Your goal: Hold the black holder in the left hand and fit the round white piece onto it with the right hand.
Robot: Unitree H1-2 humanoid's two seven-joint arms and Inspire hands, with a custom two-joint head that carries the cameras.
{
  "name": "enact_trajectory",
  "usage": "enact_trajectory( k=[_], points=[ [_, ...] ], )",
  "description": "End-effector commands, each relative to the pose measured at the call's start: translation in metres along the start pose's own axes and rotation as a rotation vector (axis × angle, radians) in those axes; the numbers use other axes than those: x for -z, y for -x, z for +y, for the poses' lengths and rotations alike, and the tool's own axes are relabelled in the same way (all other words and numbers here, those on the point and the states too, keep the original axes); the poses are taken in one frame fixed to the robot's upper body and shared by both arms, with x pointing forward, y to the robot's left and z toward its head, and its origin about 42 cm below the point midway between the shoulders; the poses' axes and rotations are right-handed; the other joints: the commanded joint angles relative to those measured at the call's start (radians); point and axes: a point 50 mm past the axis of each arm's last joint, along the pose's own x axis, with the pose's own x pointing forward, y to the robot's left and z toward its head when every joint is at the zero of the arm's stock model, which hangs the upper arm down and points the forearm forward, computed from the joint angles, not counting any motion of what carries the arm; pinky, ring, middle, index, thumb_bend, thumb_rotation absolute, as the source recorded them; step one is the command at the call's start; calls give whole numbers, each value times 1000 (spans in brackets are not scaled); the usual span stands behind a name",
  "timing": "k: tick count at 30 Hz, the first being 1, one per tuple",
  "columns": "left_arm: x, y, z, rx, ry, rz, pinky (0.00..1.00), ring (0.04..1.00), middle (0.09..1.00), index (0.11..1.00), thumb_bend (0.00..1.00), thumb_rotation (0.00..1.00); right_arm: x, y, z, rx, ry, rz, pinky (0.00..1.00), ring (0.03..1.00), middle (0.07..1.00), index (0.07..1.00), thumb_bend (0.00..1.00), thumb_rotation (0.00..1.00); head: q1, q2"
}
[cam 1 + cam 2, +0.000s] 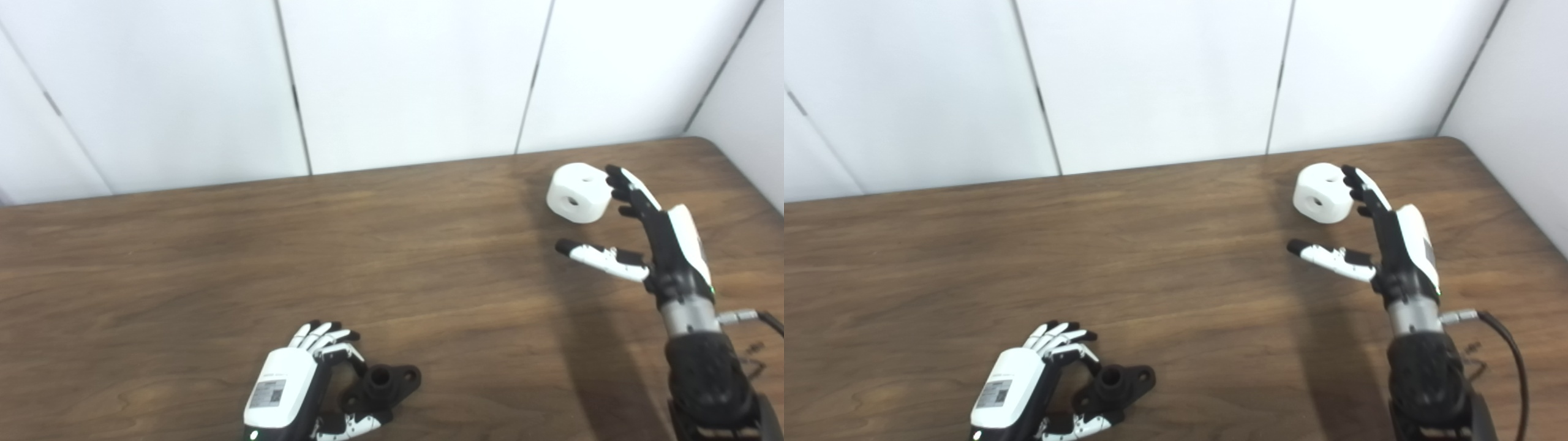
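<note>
While the left hand [294, 386] cups the black holder [383, 386], the spread right hand [643, 233] hovers near the round white piece [577, 193].

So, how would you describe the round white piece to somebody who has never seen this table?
Look at the brown wooden table, toward its far right corner near the white wall. The round white piece lies there, near the right hand. It is the only white puck, with small holes.

Black holder [383, 386] near front edge; round white piece [579, 192] far right.
</note>
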Motion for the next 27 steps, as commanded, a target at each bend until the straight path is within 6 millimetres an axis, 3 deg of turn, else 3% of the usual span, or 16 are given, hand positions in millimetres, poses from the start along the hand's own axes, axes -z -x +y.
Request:
enact_trajectory(
  k=[1, 5, 13, 21, 27],
  points=[
    [11, 9, -2, 42, -33, 16, 922, 872, 786, 486, 522, 50, -13, -18, -10, 50, 62, -39, 858, 896, 882, 888, 814, 435, -11, -6],
    [14, 13, -1, 47, -40, 13, 913, 867, 782, 486, 521, 49, -15, -37, -8, 62, 91, -9, 963, 991, 930, 890, 823, 418, -44, -23],
    [23, 18, 1, 53, -31, 11, 906, 863, 779, 486, 521, 48, -16, -78, -3, 64, 130, 11, 926, 1000, 937, 896, 852, 350, -114, -56],
    [31, 20, 3, 46, -34, 2, 901, 856, 773, 485, 521, 48, -17, -117, -3, 38, 223, 22, 861, 1000, 946, 904, 848, 346, -134, -61],
    [33, 23, 4, 53, -24, 1, 912, 860, 775, 486, 521, 48, -16, -143, -5, -10, 344, 47, 870, 986, 902, 835, 839, 315, -141, -61]
  ],
)
